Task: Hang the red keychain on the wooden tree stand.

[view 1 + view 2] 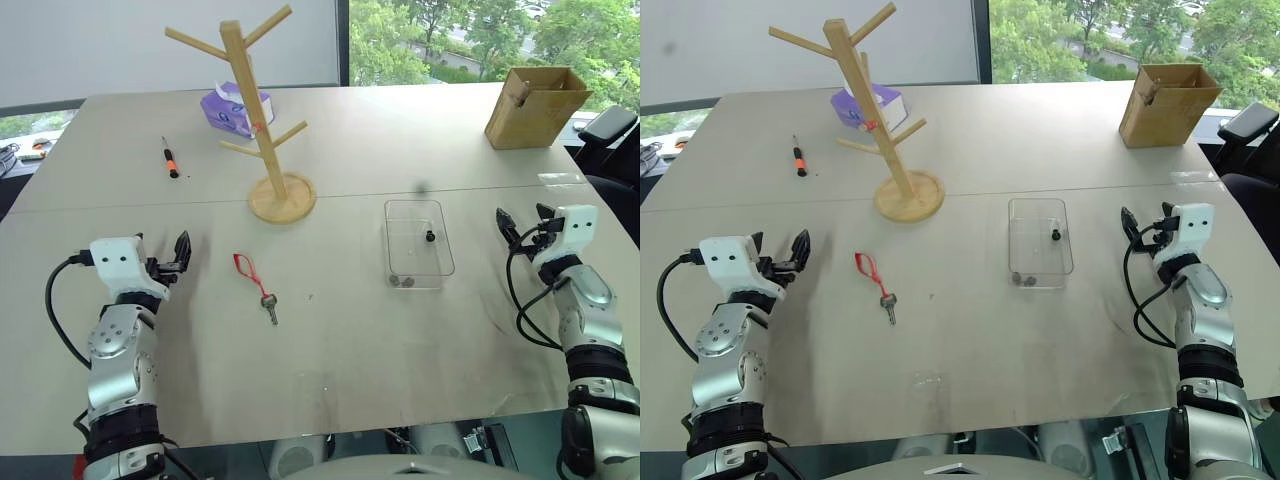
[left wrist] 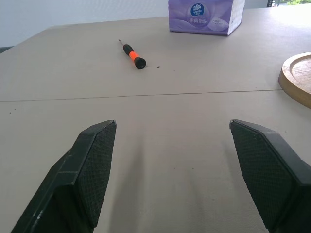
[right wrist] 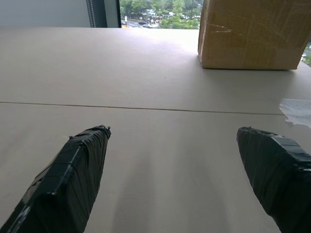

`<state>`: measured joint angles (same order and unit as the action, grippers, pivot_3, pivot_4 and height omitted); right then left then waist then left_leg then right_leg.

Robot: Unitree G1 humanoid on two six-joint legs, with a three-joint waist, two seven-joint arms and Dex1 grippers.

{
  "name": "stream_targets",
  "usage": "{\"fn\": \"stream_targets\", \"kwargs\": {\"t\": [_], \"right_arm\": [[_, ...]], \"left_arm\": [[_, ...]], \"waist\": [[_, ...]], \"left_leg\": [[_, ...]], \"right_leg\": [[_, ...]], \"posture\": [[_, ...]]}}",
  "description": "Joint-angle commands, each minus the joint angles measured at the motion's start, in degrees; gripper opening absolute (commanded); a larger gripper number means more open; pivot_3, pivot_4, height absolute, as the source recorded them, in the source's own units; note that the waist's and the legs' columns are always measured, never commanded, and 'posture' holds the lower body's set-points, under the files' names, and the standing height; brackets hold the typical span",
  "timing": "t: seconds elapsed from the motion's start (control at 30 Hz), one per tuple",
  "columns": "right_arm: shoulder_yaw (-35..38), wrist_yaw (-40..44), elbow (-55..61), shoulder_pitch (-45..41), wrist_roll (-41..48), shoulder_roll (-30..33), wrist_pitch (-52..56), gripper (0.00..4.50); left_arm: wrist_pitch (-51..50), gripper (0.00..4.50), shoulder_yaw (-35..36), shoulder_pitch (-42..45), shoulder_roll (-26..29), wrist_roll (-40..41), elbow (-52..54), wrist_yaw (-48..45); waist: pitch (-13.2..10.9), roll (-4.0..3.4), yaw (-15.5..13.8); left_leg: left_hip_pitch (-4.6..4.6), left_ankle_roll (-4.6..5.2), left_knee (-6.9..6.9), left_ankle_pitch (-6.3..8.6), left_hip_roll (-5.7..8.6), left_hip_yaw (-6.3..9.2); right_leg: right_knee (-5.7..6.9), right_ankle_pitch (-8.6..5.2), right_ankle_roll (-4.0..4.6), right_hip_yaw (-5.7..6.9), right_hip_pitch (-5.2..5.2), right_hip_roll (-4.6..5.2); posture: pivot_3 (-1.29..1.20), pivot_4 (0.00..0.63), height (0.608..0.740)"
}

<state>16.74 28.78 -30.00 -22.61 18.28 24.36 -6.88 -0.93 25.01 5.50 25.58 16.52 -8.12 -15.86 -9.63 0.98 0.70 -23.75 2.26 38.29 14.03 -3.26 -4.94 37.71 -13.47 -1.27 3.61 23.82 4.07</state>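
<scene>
The purple tissue pack at the far side of the table carries a round blue emblem and a line of small white characters on its side, but they are too small to read. Nothing else here bears any legible text.

Keychain lies on table, before tree stand.
</scene>
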Motion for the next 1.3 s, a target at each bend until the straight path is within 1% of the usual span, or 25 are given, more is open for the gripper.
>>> {"fn": "stream_targets", "kwargs": {"t": [0.03, 0.67, 0.77, 0.87, 0.97, 1.03, 1.1, 1.2, 1.27, 1.3], "right_arm": [[0.58, 0.26, 2.39, -0.80, 0.10, 0.72, -0.72, 4.50], [0.52, 0.36, 1.79, -1.34, 0.01, 0.91, -0.68, 4.50], [0.56, -0.32, 2.99, -1.45, 0.43, 1.10, 1.93, 4.50], [-0.42, -1.95, 10.80, -2.10, 1.31, 2.18, 11.11, 4.50], [-1.62, -5.78, 23.84, -3.76, 3.09, 3.73, 25.81, 4.50], [-2.93, -7.68, 33.43, -5.81, 5.54, 5.17, 36.33, 4.50], [-3.62, -10.81, 40.15, -8.97, 7.58, 5.84, 46.37, 4.50], [-4.25, -16.47, 45.98, -14.42, 9.36, 4.85, 60.06, 4.50], [-3.39, -21.33, 48.58, -18.57, 10.99, 1.78, 71.74, 4.50], [-2.94, -23.52, 49.76, -20.32, 11.19, 0.36, 77.44, 4.50]], "left_arm": [[0.58, 3.84, 1.80, -0.12, 0.41, 0.96, 0.00, -0.02], [1.79, 3.84, 1.64, -0.18, -0.09, 2.41, -0.26, -0.77], [1.41, 3.84, 1.45, -0.08, -0.63, 4.01, 1.18, -1.81], [1.17, 3.84, -1.01, -1.32, -0.65, 5.93, 6.04, -6.36], [-0.83, 3.84, -3.52, -3.23, -0.86, 8.71, 13.76, -9.82], [-1.66, 3.84, -8.38, -6.43, 0.67, 8.71, 20.85, -14.81], [-2.95, 3.84, -11.74, -9.57, 1.59, 10.29, 27.32, -18.52], [-1.94, 3.84, -15.83, -14.32, 3.51, 11.46, 34.16, -24.87], [0.73, 3.84, -18.06, -17.51, 4.74, 11.27, 36.70, -29.67], [1.76, 3.84, -18.74, -18.69, 5.03, 11.43, 37.10, -31.51]], "waist": [[0.00, 0.00, 0.00], [0.00, 0.00, 0.01], [0.00, 0.00, 0.01], [-0.03, -0.04, 0.03], [-0.06, -0.08, 0.00], [-0.08, -0.12, 0.10], [-0.08, -0.14, 0.24], [-0.07, -0.13, 0.20], [-0.07, -0.13, 0.10], [-0.08, -0.15, 0.11]], "left_leg": [[0.00, 0.00, 0.00, 0.00, 0.00, 0.00], [0.00, 0.00, 0.00, 0.00, 0.00, 0.00], [0.00, 0.00, 0.00, 0.00, 0.00, 0.00], [-0.02, 0.00, 0.00, 0.00, -0.01, -0.02], [-0.04, -0.01, -0.01, 0.00, -0.02, -0.04], [-0.06, -0.01, -0.01, 0.00, -0.02, -0.03], [-0.08, -0.01, -0.08, 0.01, -0.02, -0.13], [-0.09, -0.02, -0.21, 0.01, -0.03, -0.19], [-0.10, -0.03, -0.25, 0.01, -0.06, -0.19], [-0.10, -0.03, -0.26, 0.01, -0.05, -0.20]], "right_leg": [[0.00, 0.00, 0.00, 0.00, 0.00, 0.00], [0.00, 0.00, 0.00, 0.00, 0.00, 0.00], [0.00, 0.00, 0.00, 0.00, 0.00, 0.00], [0.00, 0.00, 0.00, -0.01, 0.01, 0.02], [0.02, 0.01, 0.01, -0.03, 0.06, 0.06], [0.05, 0.00, 0.02, -0.03, 0.10, 0.07], [0.09, 0.00, 0.04, -0.17, 0.23, 0.10], [0.06, -0.01, 0.07, -0.26, 0.36, 0.09], [0.04, -0.03, 0.10, -0.24, 0.39, 0.08], [0.04, -0.13, 0.27, -0.22, 0.42, 0.07]], "posture": [[0.00, 0.150, 0.740], [0.00, 0.150, 0.740], [0.00, 0.150, 0.740], [0.00, 0.150, 0.740], [0.00, 0.150, 0.740], [0.00, 0.150, 0.740], [0.00, 0.150, 0.740], [0.00, 0.150, 0.740], [0.00, 0.150, 0.740], [0.00, 0.150, 0.740]]}}
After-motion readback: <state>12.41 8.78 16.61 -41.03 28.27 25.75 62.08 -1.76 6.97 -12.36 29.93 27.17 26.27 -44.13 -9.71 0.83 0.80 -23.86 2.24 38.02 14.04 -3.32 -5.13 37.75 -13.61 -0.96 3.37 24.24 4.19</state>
